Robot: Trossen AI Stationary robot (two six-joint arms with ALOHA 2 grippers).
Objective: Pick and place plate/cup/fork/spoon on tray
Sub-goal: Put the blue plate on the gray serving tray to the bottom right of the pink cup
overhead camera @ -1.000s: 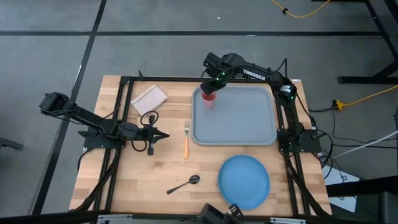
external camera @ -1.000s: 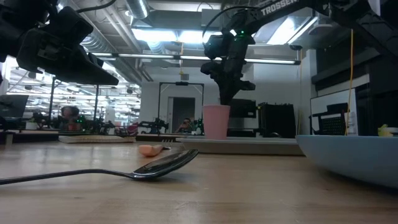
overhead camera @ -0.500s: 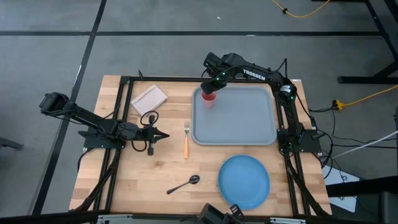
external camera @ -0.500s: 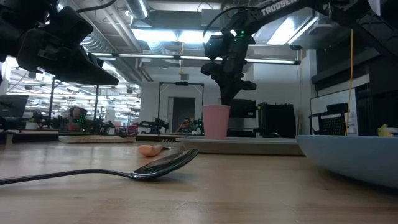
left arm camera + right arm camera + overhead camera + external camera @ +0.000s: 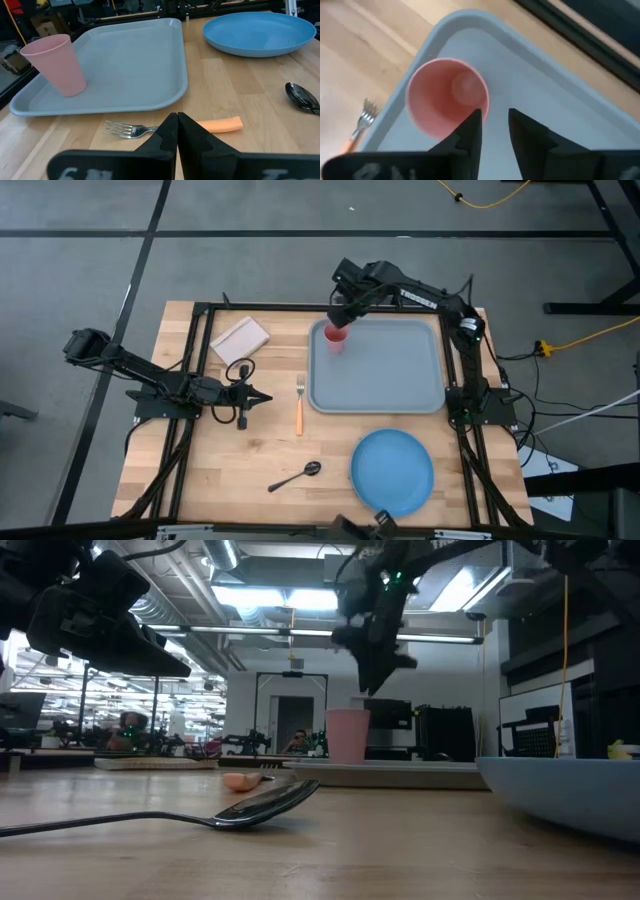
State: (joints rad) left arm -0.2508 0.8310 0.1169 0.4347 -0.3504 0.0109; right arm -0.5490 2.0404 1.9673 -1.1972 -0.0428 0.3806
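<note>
The right claw (image 5: 340,308) hangs open, empty, just above the upright cup (image 5: 335,336); drifting sideways could topple it.

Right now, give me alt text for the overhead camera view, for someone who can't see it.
The right gripper hovers open over a pink cup standing in a corner of the grey tray. A blue plate, fork and spoon lie on the wooden table; the left gripper rests shut beside the fork.
</note>
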